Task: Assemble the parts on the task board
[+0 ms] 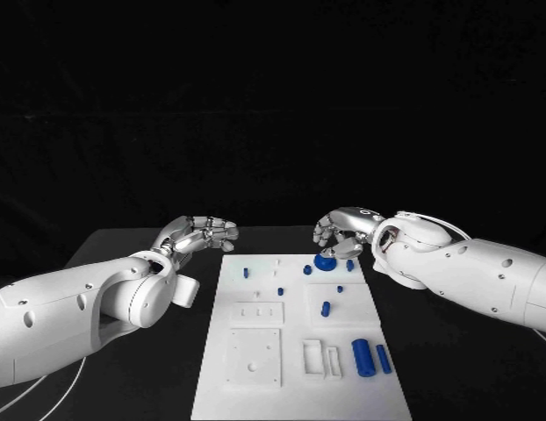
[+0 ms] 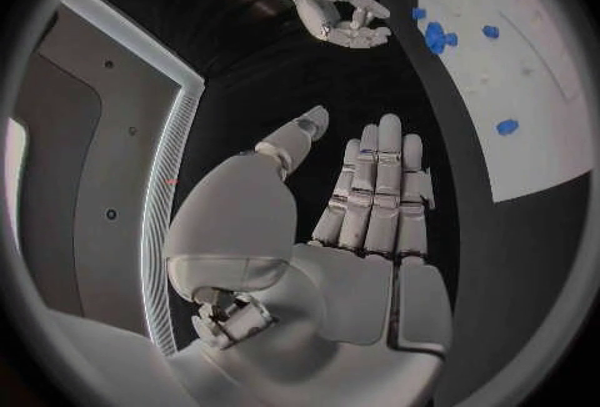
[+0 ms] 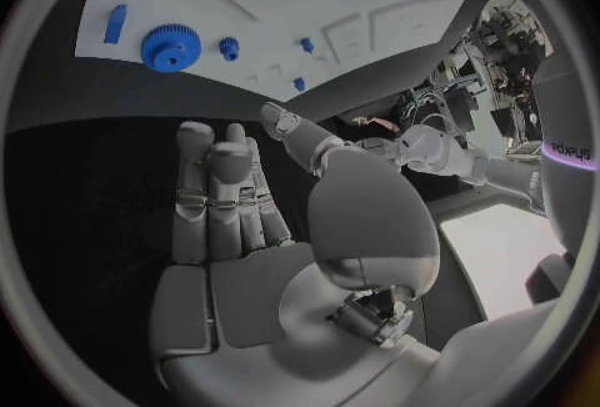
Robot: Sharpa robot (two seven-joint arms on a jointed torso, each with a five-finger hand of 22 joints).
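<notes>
Head view: the left hand (image 1: 204, 235) hovers wide and the right hand (image 1: 344, 233) above the gear near the board's (image 1: 301, 390) far edge, both holding nothing; reaching in carelessly could scatter the gear (image 1: 326, 261).

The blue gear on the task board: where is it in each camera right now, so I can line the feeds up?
Head view: the blue gear lies near the far end of the task board, just under the right hand.
Left wrist view: gear on the board's near edge, beside the right hand.
Right wrist view: gear beyond the fingertips.
Shared landmark: the white board.
</notes>
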